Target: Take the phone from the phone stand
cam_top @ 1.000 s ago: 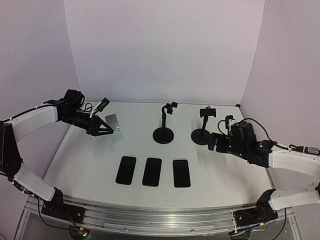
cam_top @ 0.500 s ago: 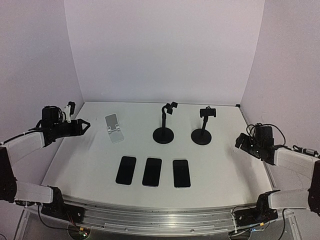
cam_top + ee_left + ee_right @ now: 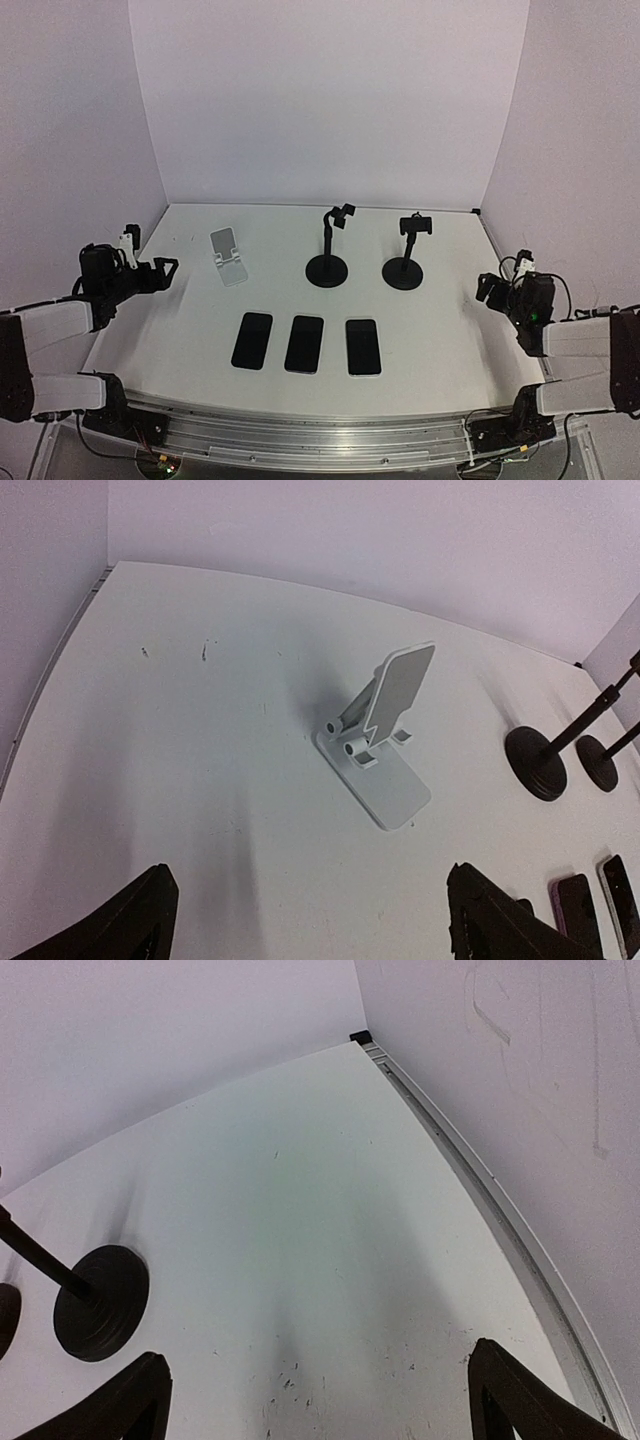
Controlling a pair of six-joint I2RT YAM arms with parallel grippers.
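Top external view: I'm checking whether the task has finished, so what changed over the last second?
The left gripper drew back from the white stand to the table's left side, the right gripper from the right black stand to its right side. Both are open, holding nothing. The stands and three phones stayed put.

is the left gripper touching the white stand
Apart. The left wrist view shows a stretch of table between the left gripper, fingers open at the bottom edge, and the white stand well ahead of it. The top view agrees.
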